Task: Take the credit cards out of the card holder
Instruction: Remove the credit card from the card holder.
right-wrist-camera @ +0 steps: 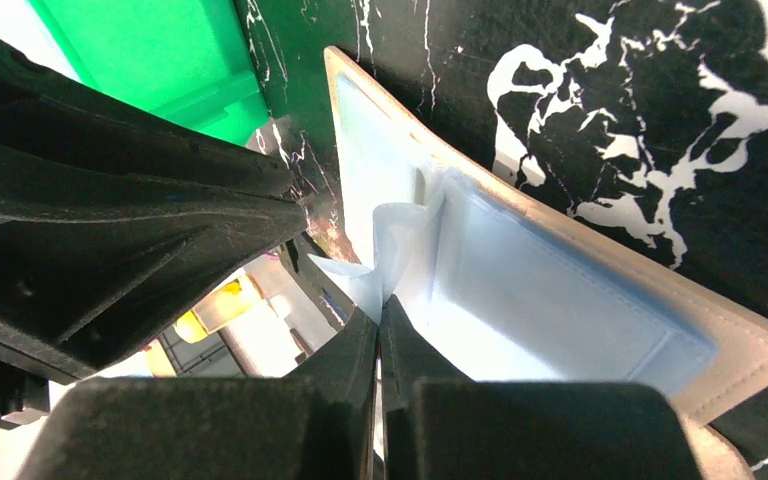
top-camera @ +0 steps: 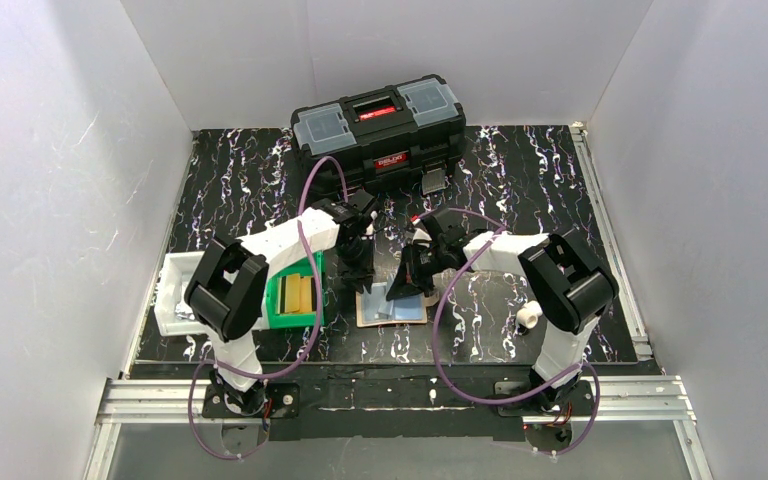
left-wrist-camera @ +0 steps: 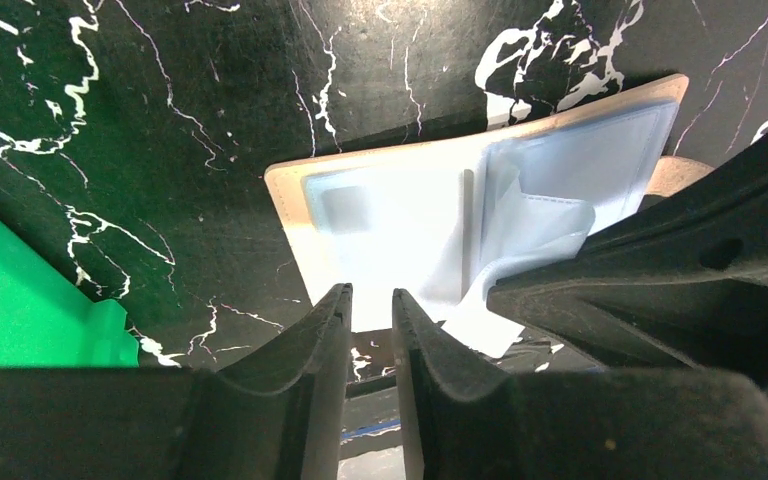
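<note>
The tan card holder (top-camera: pixel 392 305) lies open on the black marbled table, its light-blue inside (left-wrist-camera: pixel 400 220) facing up. A thin light-blue flap (right-wrist-camera: pixel 395 235) curls up from its middle fold, and my right gripper (right-wrist-camera: pixel 380 305) is shut on that flap's lower edge. My left gripper (left-wrist-camera: pixel 370 292) hovers at the holder's back left edge, its jaws a narrow gap apart with nothing between them. In the top view both grippers (top-camera: pixel 358 275) (top-camera: pixel 405 285) crowd over the holder. I cannot tell the credit cards apart from the blue lining.
A green bin (top-camera: pixel 295 295) holding yellow-tan slabs sits left of the holder, beside a white tray (top-camera: pixel 175 300). A black toolbox (top-camera: pixel 380 130) stands at the back. A small white cylinder (top-camera: pixel 528 316) lies near the right arm. White walls enclose the table.
</note>
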You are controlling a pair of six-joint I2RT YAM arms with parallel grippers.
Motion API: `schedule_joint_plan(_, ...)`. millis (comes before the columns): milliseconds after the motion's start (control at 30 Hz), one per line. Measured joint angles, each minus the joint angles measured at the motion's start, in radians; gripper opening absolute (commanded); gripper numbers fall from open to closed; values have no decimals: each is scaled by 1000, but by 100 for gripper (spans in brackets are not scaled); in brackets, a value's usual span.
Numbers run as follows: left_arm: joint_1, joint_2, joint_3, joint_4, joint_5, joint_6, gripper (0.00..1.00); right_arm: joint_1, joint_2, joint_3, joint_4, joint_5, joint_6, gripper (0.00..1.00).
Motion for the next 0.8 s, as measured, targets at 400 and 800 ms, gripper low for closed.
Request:
schedule_joint_plan(400, -4, 85, -4, 84, 91, -19, 8, -7, 13, -38, 49, -23, 9, 20)
schedule_joint_plan(800, -5, 93, -27, 192, 205, -41, 8, -13, -33, -39, -1, 18, 7, 64)
